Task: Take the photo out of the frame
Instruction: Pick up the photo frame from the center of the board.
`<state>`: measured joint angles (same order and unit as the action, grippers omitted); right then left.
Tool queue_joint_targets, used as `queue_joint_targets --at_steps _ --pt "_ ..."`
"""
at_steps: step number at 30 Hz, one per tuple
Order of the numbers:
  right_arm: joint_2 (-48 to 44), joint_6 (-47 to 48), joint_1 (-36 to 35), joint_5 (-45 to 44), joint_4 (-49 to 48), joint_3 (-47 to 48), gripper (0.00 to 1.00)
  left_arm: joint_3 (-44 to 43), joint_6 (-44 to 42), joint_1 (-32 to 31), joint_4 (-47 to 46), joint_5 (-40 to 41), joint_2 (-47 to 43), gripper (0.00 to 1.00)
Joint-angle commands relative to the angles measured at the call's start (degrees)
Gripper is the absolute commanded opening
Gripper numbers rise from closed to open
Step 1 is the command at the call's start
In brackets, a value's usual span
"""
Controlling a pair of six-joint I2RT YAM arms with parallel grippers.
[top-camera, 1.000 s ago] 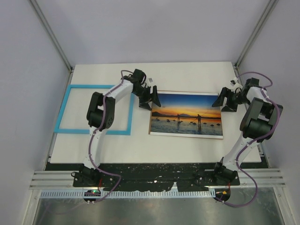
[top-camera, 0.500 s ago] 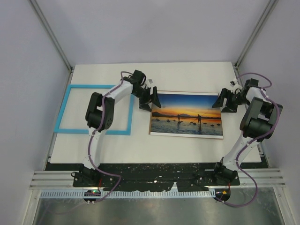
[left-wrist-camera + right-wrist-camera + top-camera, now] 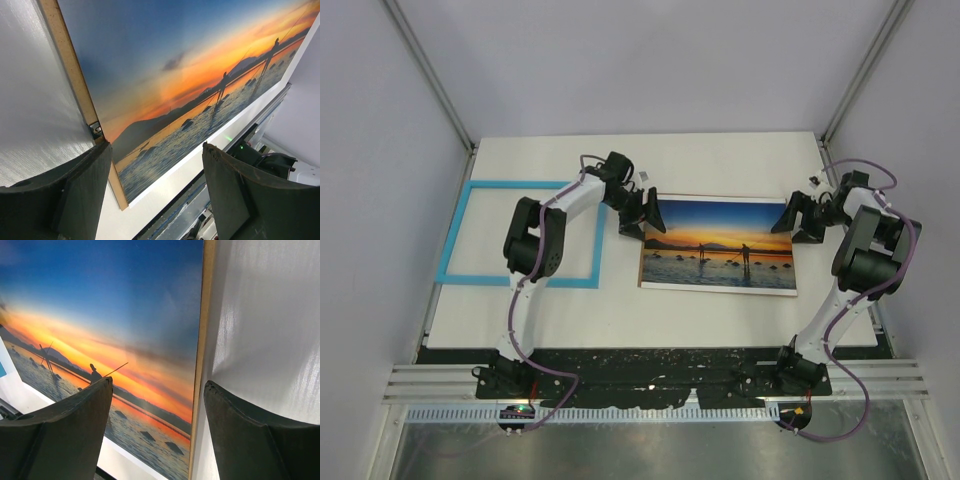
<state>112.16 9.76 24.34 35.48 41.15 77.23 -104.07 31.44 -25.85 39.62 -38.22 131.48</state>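
L hand [image 3: 645, 224] apart @ photo [image 3: 718, 243] L edge | R hand [image 3: 796, 227] apart @ R edge

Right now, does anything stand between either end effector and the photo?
Nothing visible does. The left end effector and the right end effector, both open, flank the photo at its short edges. It lies on a brown backing board, apart from the frame.

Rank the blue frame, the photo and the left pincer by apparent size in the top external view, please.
1. frame and photo: nearly alike; the frame's outline is perhaps slightly larger.
2. left pincer: clearly the smallest.
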Motion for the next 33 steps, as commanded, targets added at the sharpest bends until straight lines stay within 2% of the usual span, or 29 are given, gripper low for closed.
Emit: queue_joint_targets --at_steps 1,15,33 --pt "0.69 0.35 -0.08 1.08 -0.80 -0.06 0.78 0.19 0.64 -0.61 -1.38 -0.98 -2.72 0.77" --pt "0.69 0.52 -0.08 0.99 -0.63 0.02 0.78 1.33 -0.59 -0.52 0.02 1.65 -5.53 0.77" --pt "1.22 0.52 -0.08 2.66 -0.19 0.02 0.78 1.68 -0.33 -1.40 0.02 2.79 -3.77 0.77"
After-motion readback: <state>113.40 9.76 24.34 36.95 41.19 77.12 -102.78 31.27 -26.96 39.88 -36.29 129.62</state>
